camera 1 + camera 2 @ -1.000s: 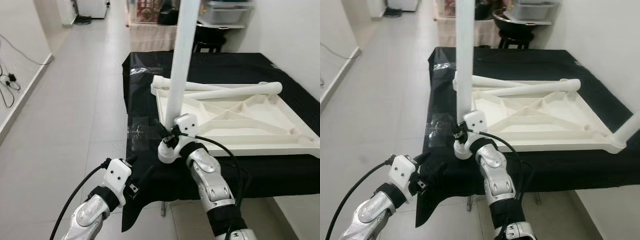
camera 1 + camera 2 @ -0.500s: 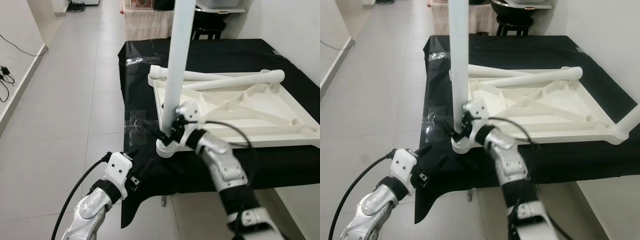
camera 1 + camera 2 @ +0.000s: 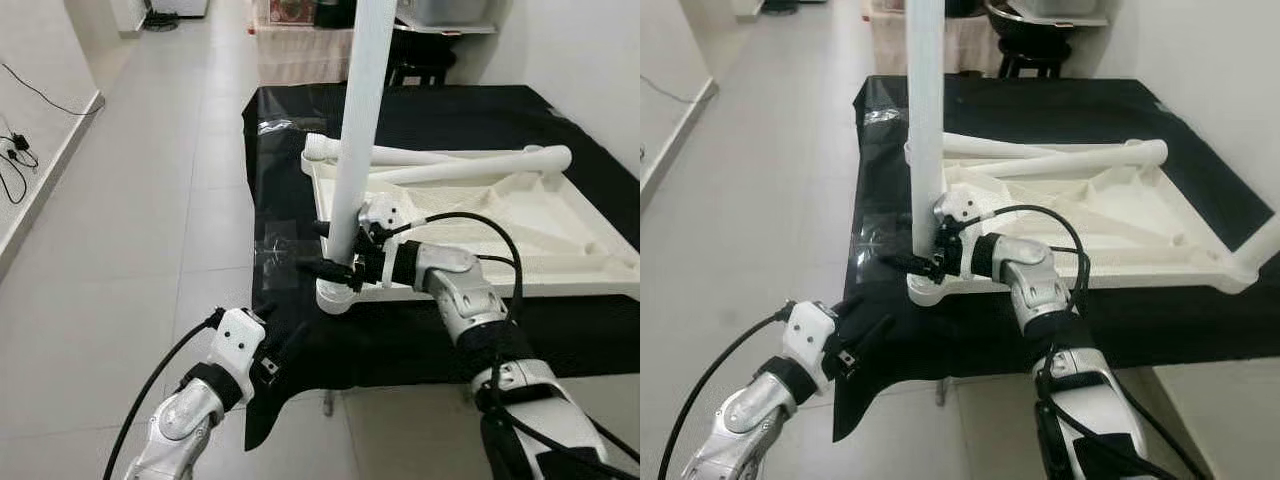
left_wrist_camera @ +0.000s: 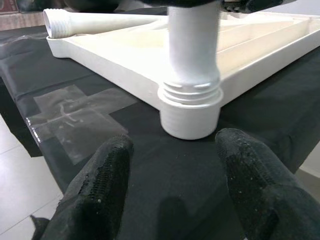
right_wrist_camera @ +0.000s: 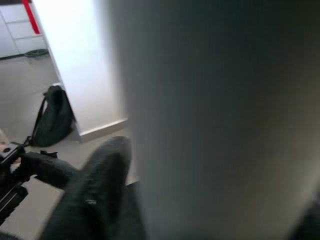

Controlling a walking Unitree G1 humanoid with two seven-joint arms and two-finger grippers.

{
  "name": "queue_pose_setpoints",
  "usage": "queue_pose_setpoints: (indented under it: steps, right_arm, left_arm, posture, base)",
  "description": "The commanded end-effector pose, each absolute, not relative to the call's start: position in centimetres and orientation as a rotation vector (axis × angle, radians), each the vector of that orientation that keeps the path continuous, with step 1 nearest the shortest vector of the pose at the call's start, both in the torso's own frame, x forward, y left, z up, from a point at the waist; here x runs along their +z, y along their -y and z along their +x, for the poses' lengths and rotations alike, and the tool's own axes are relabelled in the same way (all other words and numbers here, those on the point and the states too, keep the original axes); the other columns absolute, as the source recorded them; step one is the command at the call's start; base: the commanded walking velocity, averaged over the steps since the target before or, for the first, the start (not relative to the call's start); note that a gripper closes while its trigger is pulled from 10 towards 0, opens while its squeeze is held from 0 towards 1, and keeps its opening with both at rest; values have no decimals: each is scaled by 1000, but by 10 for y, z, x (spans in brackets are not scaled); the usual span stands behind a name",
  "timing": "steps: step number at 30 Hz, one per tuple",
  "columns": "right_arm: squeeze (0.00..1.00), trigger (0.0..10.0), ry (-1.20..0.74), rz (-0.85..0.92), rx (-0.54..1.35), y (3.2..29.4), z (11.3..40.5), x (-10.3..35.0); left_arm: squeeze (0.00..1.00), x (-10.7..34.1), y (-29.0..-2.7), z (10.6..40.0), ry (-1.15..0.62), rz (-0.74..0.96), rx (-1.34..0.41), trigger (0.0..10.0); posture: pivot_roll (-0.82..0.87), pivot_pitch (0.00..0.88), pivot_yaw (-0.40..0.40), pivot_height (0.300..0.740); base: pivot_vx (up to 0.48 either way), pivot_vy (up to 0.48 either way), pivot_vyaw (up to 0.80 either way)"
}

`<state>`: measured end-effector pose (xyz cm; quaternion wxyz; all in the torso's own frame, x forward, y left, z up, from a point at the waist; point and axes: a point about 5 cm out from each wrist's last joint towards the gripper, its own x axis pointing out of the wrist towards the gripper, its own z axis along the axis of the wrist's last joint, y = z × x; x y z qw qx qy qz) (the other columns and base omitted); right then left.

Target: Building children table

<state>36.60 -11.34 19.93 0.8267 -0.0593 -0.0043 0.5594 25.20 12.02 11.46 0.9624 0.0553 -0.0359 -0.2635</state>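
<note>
The right gripper [image 3: 335,262] is clamped around the base of an upright white table leg [image 3: 357,130], which stands in the corner socket [image 3: 337,296] of the upside-down white tabletop [image 3: 1110,225]. In the left wrist view, a few turns of thread show above the socket's collar, so the leg does not look fully seated.

The main risk is the long leg tipping out of line. With the grip so low on the leg, any sideways pull from the jaws would lever the thread crooked and jam it, or pop the leg free. A second risk is that the tabletop slides on the black cloth [image 3: 290,225]. The socket sits at the table's near edge, and a twist with nothing bracing the tabletop could drag that corner over the side.

The left gripper [image 3: 285,340] hangs just below and in front of the socket with its fingers [image 4: 102,185] spread, holding nothing. It could steady the corner.

The tabletop's ribbed underside forms shallow bays, and none of them appears to hold any loose parts. 2 more white legs [image 3: 470,163] lie crossed over its far rim, well beyond the right jaws. Another fitted leg [image 3: 1260,250] rises at the corner far to the right of them.
</note>
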Motion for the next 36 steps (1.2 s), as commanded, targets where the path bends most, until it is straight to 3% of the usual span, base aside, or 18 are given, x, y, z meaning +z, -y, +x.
queue_pose_setpoints:
  steps: [1, 7, 13, 14, 15, 16, 17, 18, 28, 29, 30, 31, 32, 33, 36]
  right_arm:
    - [0, 0, 4, -92, 1247, 112, 364, 198]
    - [0, 0, 1, -99, 1243, 120, 361, 191]
    - [0, 0, 2, -136, 1062, 129, 361, 178]
    - [0, 0, 26, -98, 873, 120, 360, 170]
    - [0, 0, 26, -98, 873, 120, 360, 170]
    - [0, 0, -20, -34, 709, 99, 342, 144]
    - [0, 0, -20, -34, 709, 99, 342, 144]
    - [0, 0, -11, -58, 611, 82, 324, 134]
    - [0, 0, 23, -38, 564, 68, 324, 137]
    - [0, 10000, 28, -33, 563, 67, 326, 139]
    - [0, 10000, 32, -29, 558, 66, 327, 141]
    - [392, 10000, 44, -21, 572, 66, 329, 145]
    - [392, 10000, 44, -21, 572, 66, 329, 145]
    - [1000, 10000, 51, -9, 589, 64, 328, 150]
    - [1000, 10000, 78, 0, 649, 63, 330, 161]
  left_arm:
    - [0, 111, -119, 249, 62, 115, -537, 10000]
    - [0, 112, -117, 248, 63, 112, -537, 10000]
    - [0, 113, -117, 247, 71, 110, -537, 10000]
    - [0, 114, -118, 246, 72, 110, -536, 10000]
    - [0, 114, -118, 246, 72, 110, -536, 10000]
    - [0, 114, -120, 245, 73, 109, -535, 10000]
    - [0, 114, -120, 245, 73, 109, -535, 10000]
    - [0, 115, -121, 246, 73, 109, -536, 10000]
    - [0, 115, -122, 250, 68, 117, -554, 10000]
    - [0, 115, -123, 250, 70, 117, -538, 10000]
    - [0, 115, -124, 250, 72, 116, -525, 10000]
    - [0, 115, -124, 251, 72, 116, -517, 10000]
    - [0, 115, -124, 251, 72, 116, -517, 10000]
    - [0, 115, -124, 252, 72, 117, -514, 10000]
    - [0, 114, -124, 252, 70, 118, -518, 10000]
  posture:
    - [4, 104, -66, 740]
    - [-4, 112, -64, 740]
    - [-15, 127, -72, 740]
    - [-23, 136, -73, 740]
    - [-23, 136, -73, 740]
    - [-31, 137, -71, 740]
    - [-31, 137, -71, 740]
    - [-21, 148, -53, 740]
    - [-34, 128, -50, 740]
    - [-32, 125, -51, 740]
    - [-32, 125, -51, 740]
    - [-24, 119, -55, 740]
    - [-24, 119, -55, 740]
    - [-23, 117, -55, 740]
    - [-25, 114, -56, 740]
  base:
    - [0, 0, 0]
    - [0, 0, 0]
    - [0, 0, 0]
    - [0, 0, 0]
    - [0, 0, 0]
    - [0, 0, 0]
    - [0, 0, 0]
    - [0, 0, 0]
    - [0, 0, 0]
    - [0, 0, 0]
    - [0, 0, 0]
    - [0, 0, 0]
    - [0, 0, 0]
    - [0, 0, 0]
    - [0, 0, 0]
